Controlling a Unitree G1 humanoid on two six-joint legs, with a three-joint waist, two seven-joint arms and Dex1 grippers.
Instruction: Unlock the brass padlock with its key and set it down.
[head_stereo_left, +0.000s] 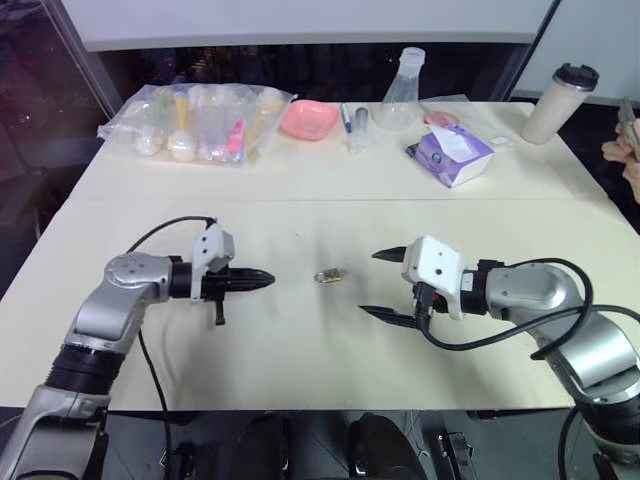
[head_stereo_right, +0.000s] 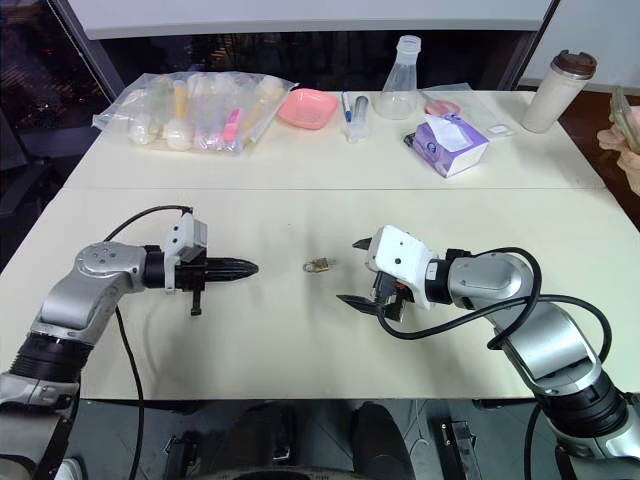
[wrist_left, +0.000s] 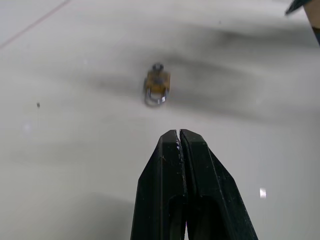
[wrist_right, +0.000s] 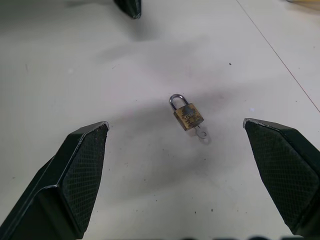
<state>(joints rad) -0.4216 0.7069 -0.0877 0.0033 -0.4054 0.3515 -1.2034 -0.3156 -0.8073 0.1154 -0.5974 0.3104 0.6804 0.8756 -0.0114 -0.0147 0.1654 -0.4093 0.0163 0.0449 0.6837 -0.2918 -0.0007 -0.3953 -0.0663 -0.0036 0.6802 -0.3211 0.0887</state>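
From my seat at the controls, the brass padlock (wrist_right: 187, 115) lies flat on the bare cream table (head_stereo_left: 300, 340), midway between my two grippers and touching neither. Taking the padlock as the centre of the dial in the head views, the left gripper (head_stereo_left: 262, 279) sits at nine o'clock with its two black fingers pressed together on nothing, tips aimed at the lock; the right gripper (head_stereo_left: 385, 285) sits at about three o'clock, its fingers spread wide, the gap facing the lock. Along the right wrist's line of sight, the silvery shackle appears seated in the brass body, and a small silvery key (wrist_right: 202, 133) sticks out of the end opposite the shackle, so I judge the key is already in the keyway but I cannot tell whether it has been turned. By my reading, little of the job shows as done: the lock looks closed, and nothing is held. Still ahead are pinning the body with one gripper, turning the key with the other, springing the shackle and laying the lock back down. Far off at twelve o'clock along the back edge sit a clear bag of bottles (head_stereo_left: 200, 122), a pink dish (head_stereo_left: 308, 119), a glass flask (head_stereo_left: 400, 95), a purple tissue pack (head_stereo_left: 453, 154) and a lidded cup (head_stereo_left: 560, 103), all well apart from the work.
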